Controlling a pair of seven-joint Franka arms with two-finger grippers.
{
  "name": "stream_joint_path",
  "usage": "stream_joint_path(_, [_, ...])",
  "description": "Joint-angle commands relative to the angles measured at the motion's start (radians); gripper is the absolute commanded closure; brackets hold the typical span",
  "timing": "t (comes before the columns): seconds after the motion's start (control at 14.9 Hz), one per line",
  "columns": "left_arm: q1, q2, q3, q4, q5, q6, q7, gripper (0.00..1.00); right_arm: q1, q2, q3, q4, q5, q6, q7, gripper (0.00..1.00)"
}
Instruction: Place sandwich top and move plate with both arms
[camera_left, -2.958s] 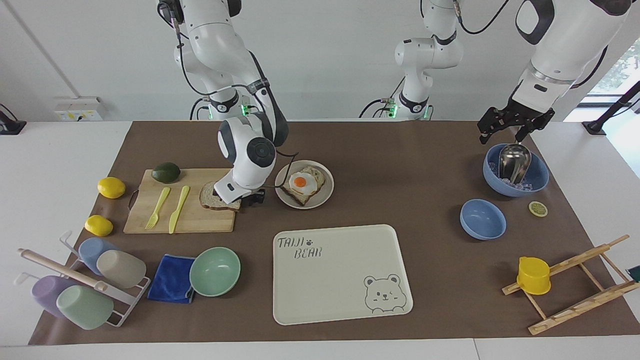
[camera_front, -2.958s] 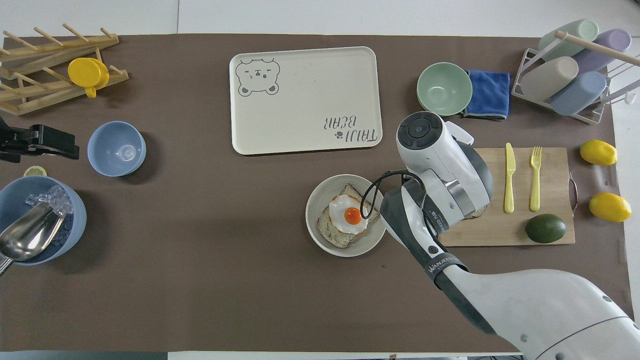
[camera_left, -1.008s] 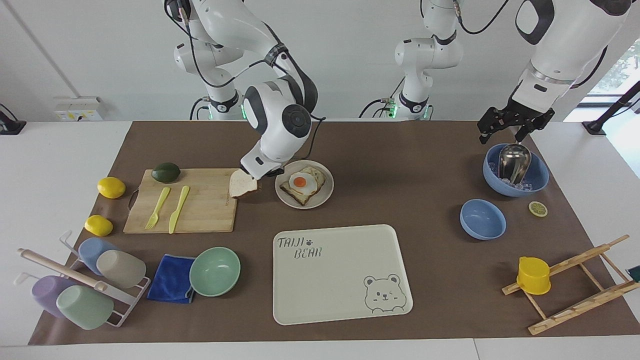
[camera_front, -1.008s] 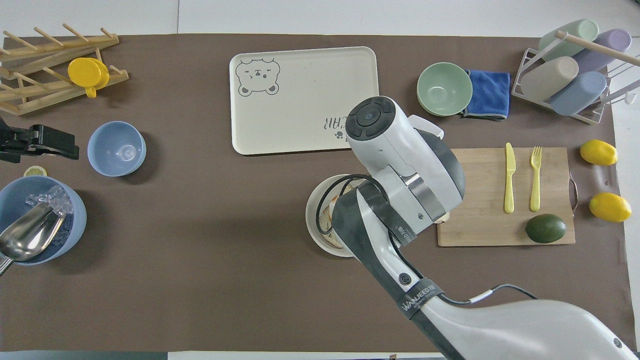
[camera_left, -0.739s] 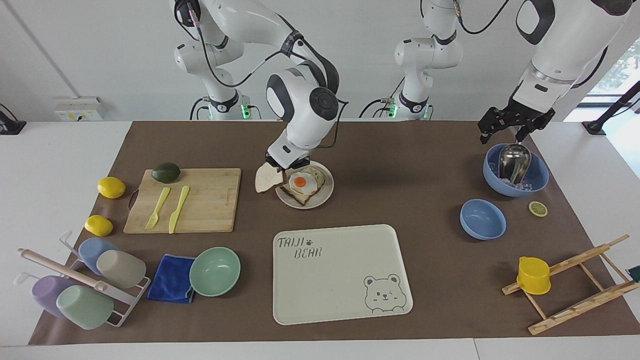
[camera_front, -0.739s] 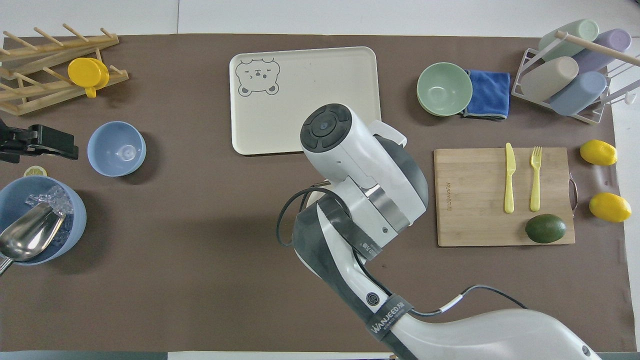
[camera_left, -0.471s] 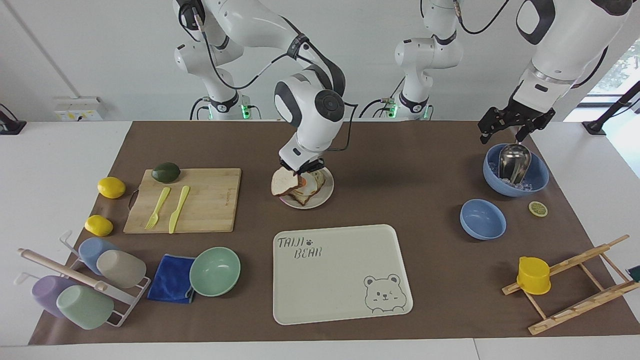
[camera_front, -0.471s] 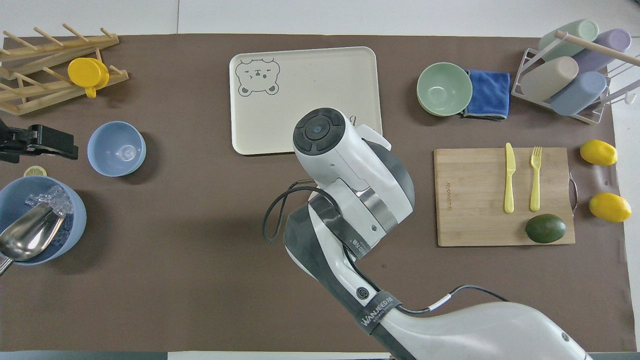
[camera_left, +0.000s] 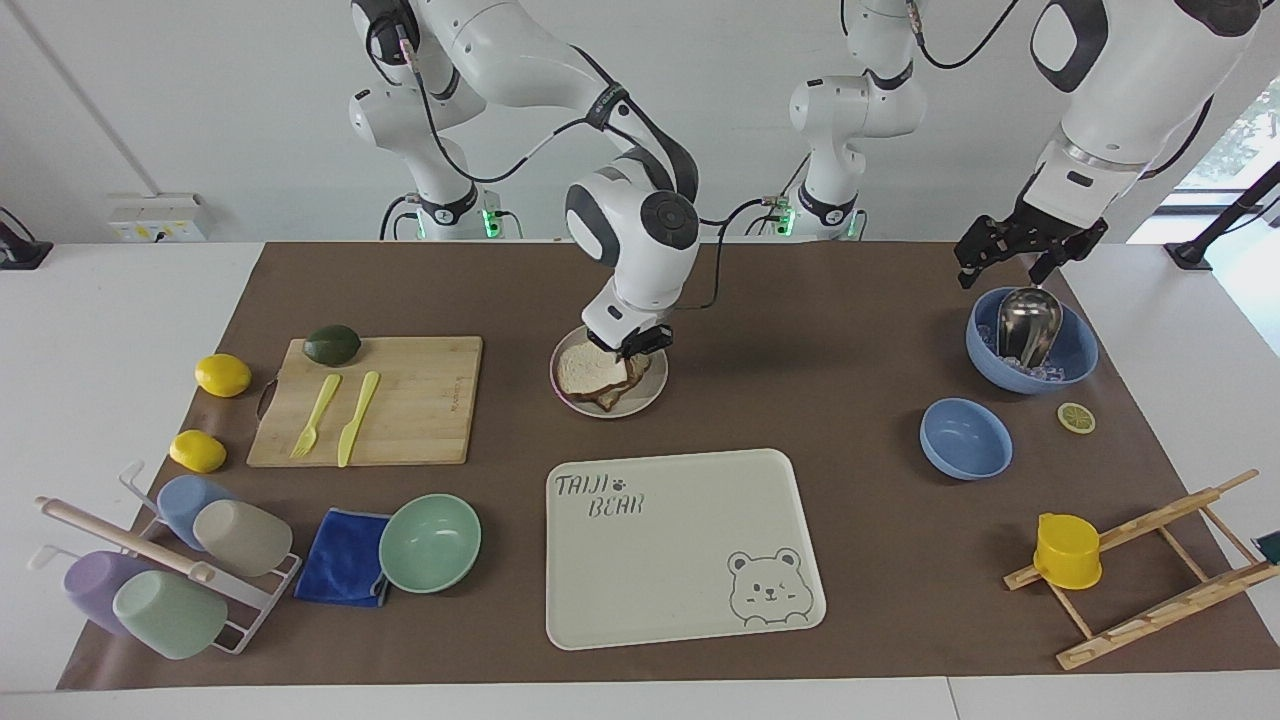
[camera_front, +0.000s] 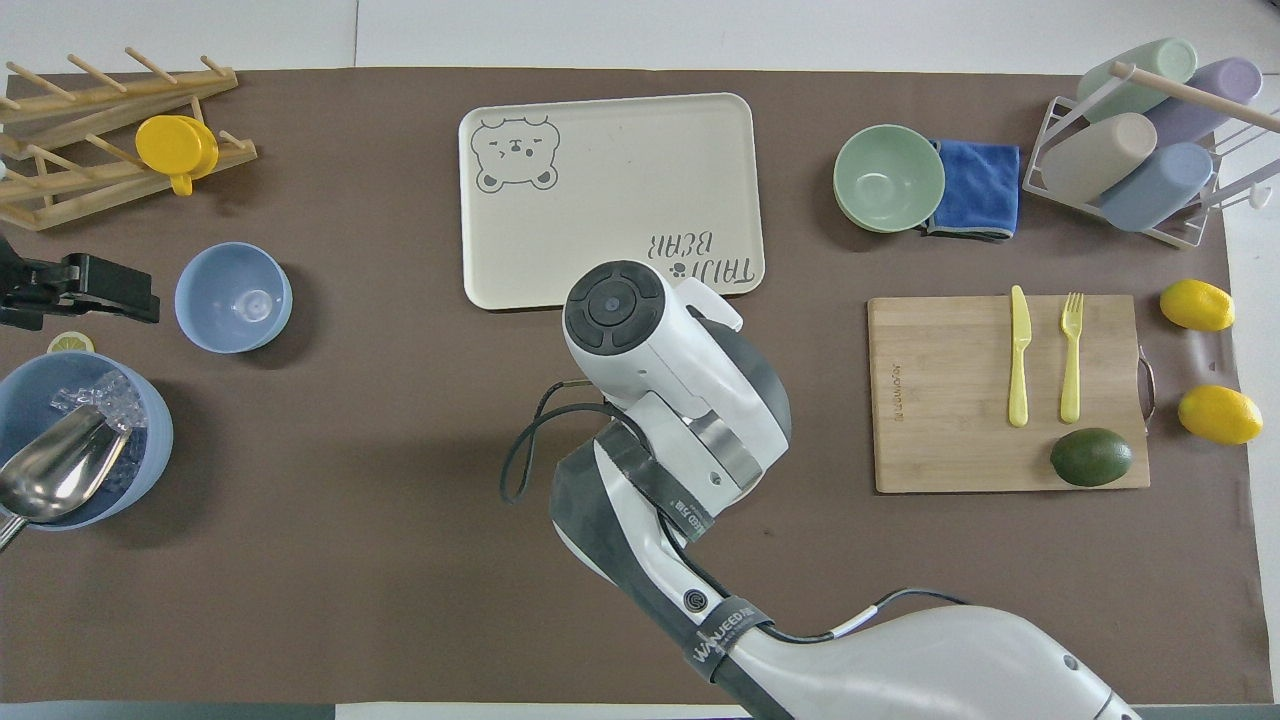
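Facing view. The right gripper (camera_left: 630, 345) hangs low over the plate (camera_left: 655, 388), its jaws pinching the sandwich top (camera_left: 588, 372) at the edge nearer the robots. The slice lies nearly flat across the plate and covers the stack beneath, of which only a brown crust edge of the toast slice (camera_left: 606, 401) shows; whether the top already rests on it cannot be told. The plate stands on the brown mat of the worktop (camera_left: 800, 400), beside the bamboo cutting board (camera_left: 420, 400) and nearer to the robots than the cream bear tray (camera_left: 680, 545). On the board lie an avocado (camera_left: 332, 344), a yellow fork (camera_left: 316, 415) and a yellow knife (camera_left: 357, 417). The left gripper (camera_left: 1020, 262) waits with jaws spread over the rim of the large blue bowl (camera_left: 1075, 365), which holds ice and a metal scoop (camera_left: 1027, 322). A smaller blue bowl (camera_left: 965, 438) stands farther from the robots than the large one, near a lemon slice (camera_left: 1076, 417).

Overhead view. The right arm (camera_front: 680, 400) enters from the bottom and its wrist housing hides the plate, the bread and the gripper itself. The left gripper (camera_front: 85, 292) shows at the picture's edge, beside the smaller blue bowl (camera_front: 233, 297) and over the lemon slice (camera_front: 70, 342). The bear tray (camera_front: 610, 170) lies farther from the robots than the arm's wrist; the mint green bowl (camera_front: 888, 178) touches a blue cloth (camera_front: 978, 188) toward the right arm's end. The cutting board (camera_front: 940, 400) carries the knife (camera_front: 1018, 355), fork (camera_front: 1071, 355) and avocado (camera_front: 1090, 457).
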Motion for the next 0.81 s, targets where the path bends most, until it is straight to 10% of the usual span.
stream_joint_path(0.0, [0.013, -0.041, -0.008, -0.053, 0.007, 0.017, 0.004, 0.0, -0.001, -0.035, 0.022, -0.066, 0.024, 0.064, 0.031, 1.0])
stream_joint_path(0.13, [0.011, -0.05, -0.007, -0.07, 0.001, 0.023, 0.004, 0.0, -0.003, -0.041, 0.026, -0.098, 0.024, 0.103, 0.031, 1.0])
stream_joint_path(0.34, [0.013, -0.062, -0.007, -0.102, 0.001, 0.039, 0.004, 0.0, -0.012, -0.047, 0.026, -0.118, 0.024, 0.12, 0.021, 0.47])
stream_joint_path(0.74, [0.011, -0.082, -0.004, -0.143, -0.001, 0.071, 0.005, 0.0, -0.044, -0.073, 0.026, -0.065, 0.025, 0.112, 0.024, 0.0])
